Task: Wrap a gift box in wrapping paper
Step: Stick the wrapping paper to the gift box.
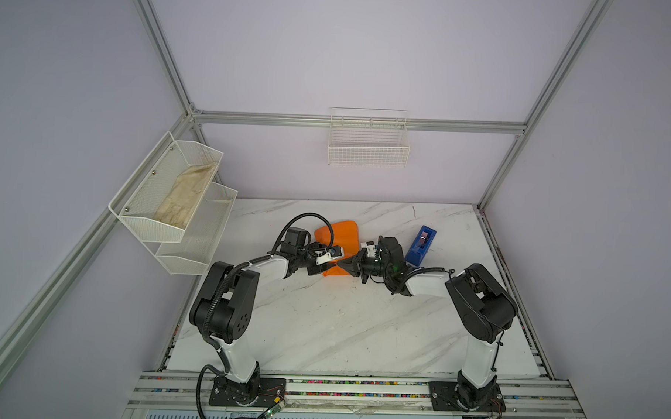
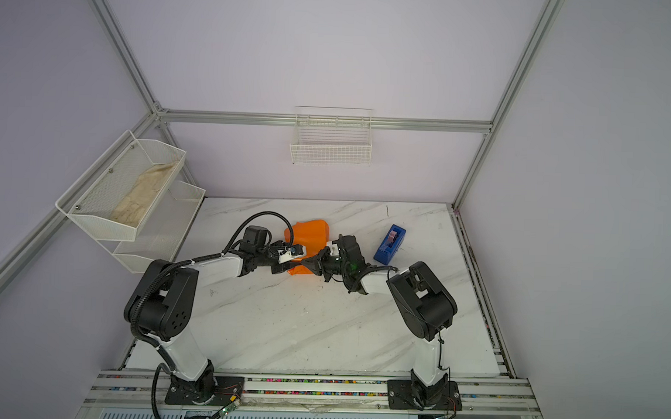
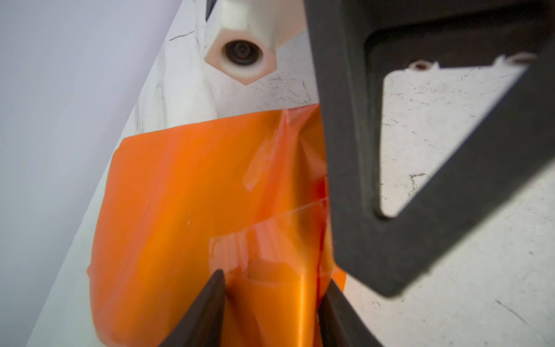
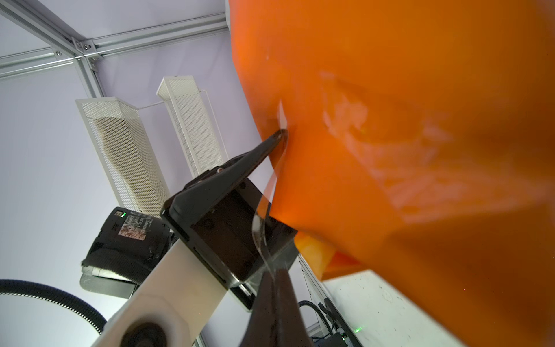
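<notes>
Pinching a fold of the wrapping paper (image 1: pixel 337 237), mid-width toward the far edge of the table (image 1: pixel 322 325): left gripper (image 3: pixel 274 278) part-spread, clamped across it. Right gripper (image 1: pixel 341 265) closed tight on tape strip (image 4: pixel 264 210). Paper looks light, slick, crease-prone; hold folds. No sight of the gift box.

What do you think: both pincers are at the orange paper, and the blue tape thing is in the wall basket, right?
No. Both top views show the blue tape dispenser on the table, not in the wall basket. The left pincer and right pincer are at the orange paper.
</notes>
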